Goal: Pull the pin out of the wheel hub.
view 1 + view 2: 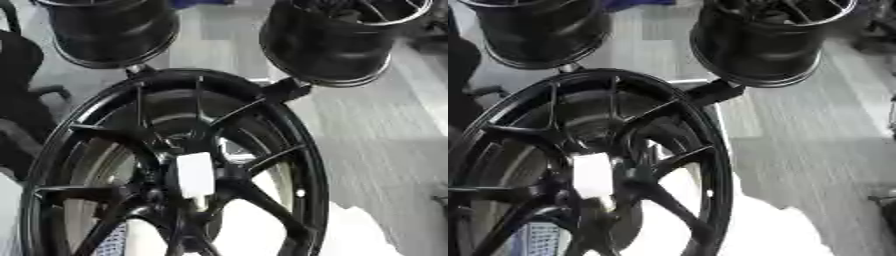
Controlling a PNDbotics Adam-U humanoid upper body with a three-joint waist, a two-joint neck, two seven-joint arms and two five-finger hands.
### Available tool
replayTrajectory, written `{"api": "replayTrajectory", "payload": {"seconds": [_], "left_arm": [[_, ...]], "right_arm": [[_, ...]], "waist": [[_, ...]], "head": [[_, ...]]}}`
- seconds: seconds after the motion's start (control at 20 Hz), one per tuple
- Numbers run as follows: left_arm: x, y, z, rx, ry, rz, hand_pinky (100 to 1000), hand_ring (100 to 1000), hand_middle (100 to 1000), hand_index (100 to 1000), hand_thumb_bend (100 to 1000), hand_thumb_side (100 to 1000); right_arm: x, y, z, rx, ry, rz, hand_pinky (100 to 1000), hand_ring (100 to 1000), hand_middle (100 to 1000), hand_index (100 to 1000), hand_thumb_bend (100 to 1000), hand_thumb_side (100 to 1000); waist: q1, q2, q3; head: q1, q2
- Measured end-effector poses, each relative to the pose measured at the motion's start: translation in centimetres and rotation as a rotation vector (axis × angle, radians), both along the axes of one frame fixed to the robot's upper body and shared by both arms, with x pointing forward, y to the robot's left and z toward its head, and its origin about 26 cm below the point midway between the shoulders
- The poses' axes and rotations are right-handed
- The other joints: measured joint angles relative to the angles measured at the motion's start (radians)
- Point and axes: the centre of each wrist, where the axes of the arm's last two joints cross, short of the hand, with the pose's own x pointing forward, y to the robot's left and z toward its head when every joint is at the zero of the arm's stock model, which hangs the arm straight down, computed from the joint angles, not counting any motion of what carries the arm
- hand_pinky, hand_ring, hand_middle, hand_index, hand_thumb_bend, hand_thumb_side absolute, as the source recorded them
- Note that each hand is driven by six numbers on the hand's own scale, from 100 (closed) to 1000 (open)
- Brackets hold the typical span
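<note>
A white pin (194, 175) sits in the centre of a black spoked wheel (289, 120) lying flat at near left. Two more black wheels hang beyond it, one far left (109, 30), one far right (337, 37): three wheels, one pin. Both eye views show dark shapes (22, 95) at the left edge. Neither hand is visible, so its fingers cannot be judged.

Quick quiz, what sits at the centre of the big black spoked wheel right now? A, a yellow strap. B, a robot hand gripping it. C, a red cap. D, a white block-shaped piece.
D: a white block-shaped piece sits at the hub of the black spoked wheel, and no robot hand shows in either view.
</note>
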Motion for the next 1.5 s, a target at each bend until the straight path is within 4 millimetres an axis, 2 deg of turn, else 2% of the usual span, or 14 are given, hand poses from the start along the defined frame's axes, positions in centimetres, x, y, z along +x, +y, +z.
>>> {"api": "replayTrajectory", "payload": {"seconds": [0.6,0.85,1.0,1.2,1.5], "left_arm": [[0.0,-0.1,-0.1,0.009,0.002,-0.009,789,639,412,813,100,563],[0.1,-0.4,0.6,0.043,-0.018,-0.027,795,654,420,815,100,596],[0.3,-1.2,1.9,0.144,-0.06,-0.065,805,682,443,821,100,526],[0.4,-2.9,4.5,0.361,-0.145,-0.147,824,738,507,829,100,364],[0.1,-5.7,7.3,0.704,-0.256,-0.257,829,765,580,800,100,283]], "right_arm": [[0.0,0.1,-0.1,0.008,-0.002,0.0,788,776,685,792,100,149],[0.0,0.1,-0.1,0.008,-0.002,0.0,787,776,684,792,100,152],[0.0,0.1,-0.1,0.008,-0.001,0.0,787,776,684,792,100,151],[-0.1,0.0,-0.3,0.009,0.007,-0.001,787,775,683,792,100,152],[-0.1,0.1,-0.4,0.015,0.023,0.01,787,774,682,792,100,162]], "waist": [[-0.001,-0.003,-0.001],[0.001,-0.009,-0.001],[0.007,-0.02,-0.001],[0.019,-0.043,-0.018],[0.026,-0.056,-0.039]], "head": [[0.0,0.0],[0.0,0.003],[0.0,0.012],[0.001,0.034],[0.005,0.046]]}}
